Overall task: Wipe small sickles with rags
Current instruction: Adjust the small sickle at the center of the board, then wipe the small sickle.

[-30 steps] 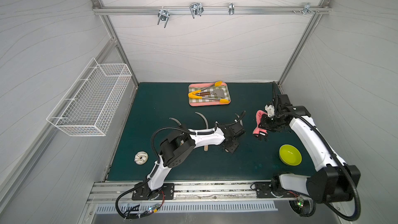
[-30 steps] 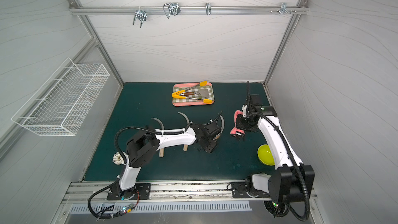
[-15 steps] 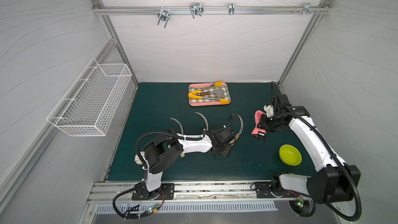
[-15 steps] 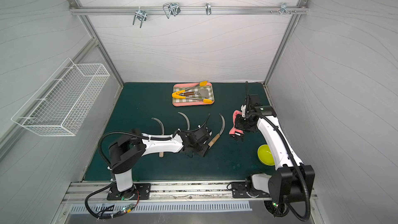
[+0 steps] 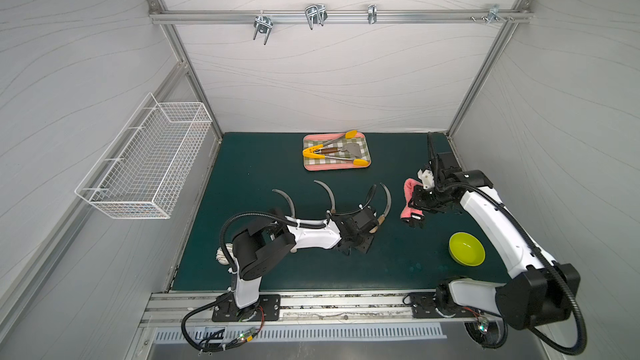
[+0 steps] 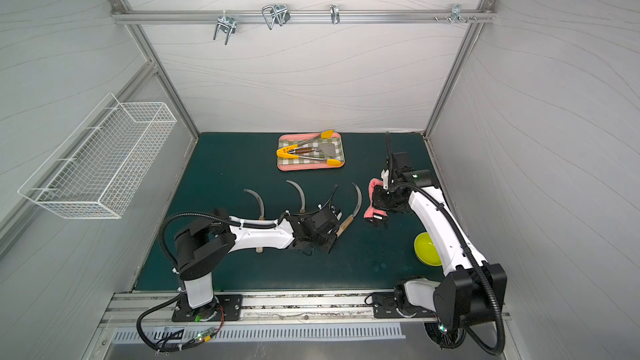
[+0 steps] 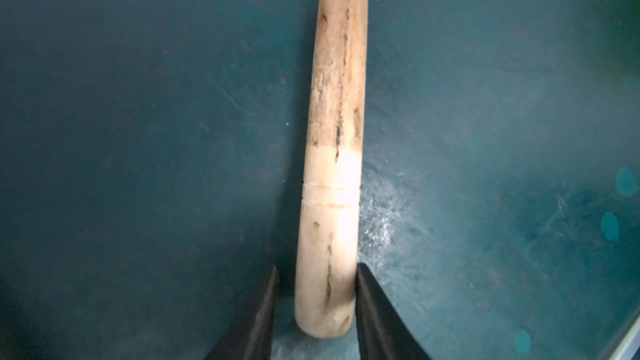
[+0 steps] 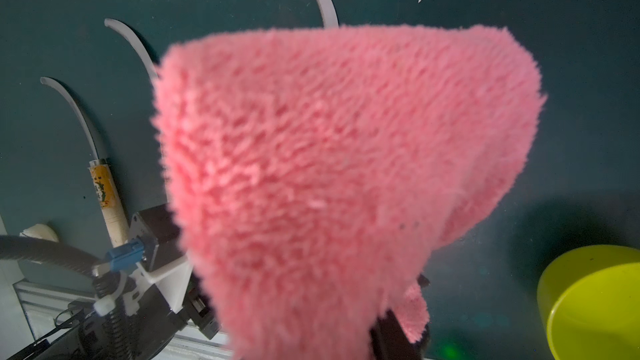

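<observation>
Three small sickles lie side by side on the green mat, blades curving away: left one (image 5: 286, 199), middle one (image 5: 328, 192), right one (image 5: 386, 199). My left gripper (image 7: 317, 271) is low over the butt of the right sickle's pale wooden handle (image 7: 332, 133), jaws open and straddling it. One finger (image 7: 367, 292) touches the wood; a thin gap shows at the other. The pink fuzzy rag (image 8: 346, 167) hangs from my right gripper (image 5: 420, 202), which is shut on it just right of that sickle's blade (image 6: 358, 199). The rag (image 6: 372, 202) hides those fingertips.
A pink-rimmed checked tray (image 5: 336, 169) with yellow-tipped tongs (image 5: 358, 161) and a spatula sits at the back. A lime bowl (image 5: 467, 248) stands front right, under the right arm. A wire basket (image 5: 145, 164) hangs on the left wall. A small white object (image 5: 221, 256) lies beside the left arm's base.
My left arm pulled back toward the front left, uncovering the right sickle, and its jaws narrowed around the handle's end. The right arm and rag barely moved.
</observation>
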